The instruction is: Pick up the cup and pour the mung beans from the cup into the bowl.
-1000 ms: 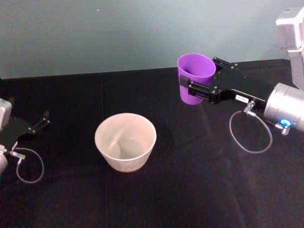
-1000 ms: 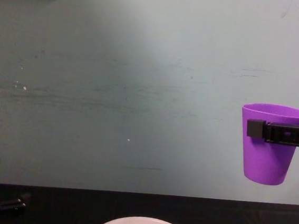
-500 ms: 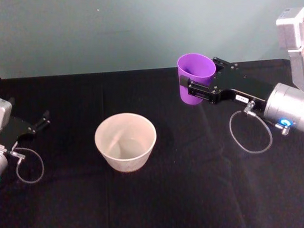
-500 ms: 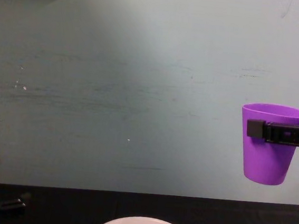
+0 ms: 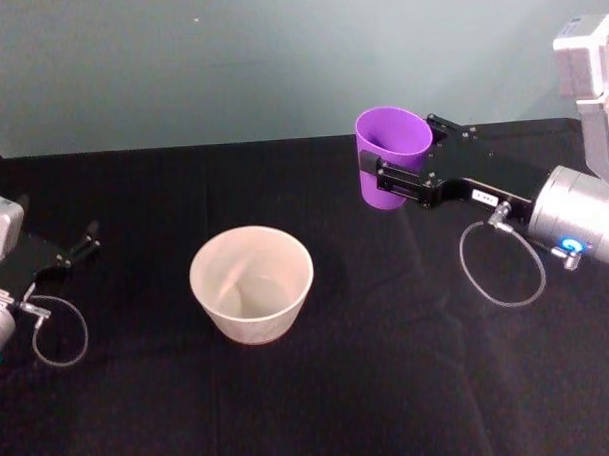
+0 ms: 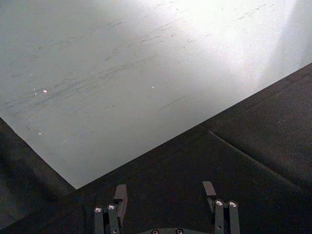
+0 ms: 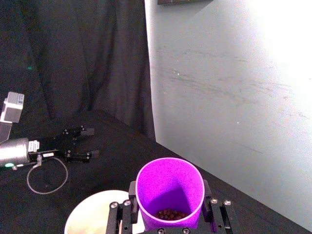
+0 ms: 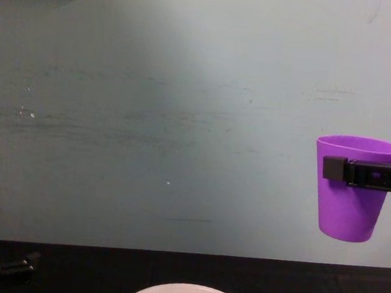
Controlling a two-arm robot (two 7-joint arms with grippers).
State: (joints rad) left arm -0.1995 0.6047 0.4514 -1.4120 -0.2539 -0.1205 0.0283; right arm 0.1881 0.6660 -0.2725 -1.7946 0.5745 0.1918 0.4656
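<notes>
My right gripper [image 5: 395,175] is shut on the purple cup [image 5: 391,157], holding it upright in the air to the right of and beyond the bowl [image 5: 252,282]. From the chest the cup [image 8: 354,189] hangs well above the table, with the gripper's fingers [image 8: 359,173] clamped just under its rim. Down inside the cup [image 7: 168,191] lie the mung beans [image 7: 169,213], a small dark heap at the bottom. The pale bowl's rim [image 8: 188,289] shows at the lower edge, and the bowl [image 7: 97,214] lies to the left of the cup. My left gripper [image 5: 80,248] rests open at the table's left side.
A black cloth [image 5: 370,386] covers the table, with a pale wall [image 8: 184,118] behind it. A cable loop [image 5: 501,266] hangs under my right wrist and another cable loop [image 5: 58,337] lies by my left arm.
</notes>
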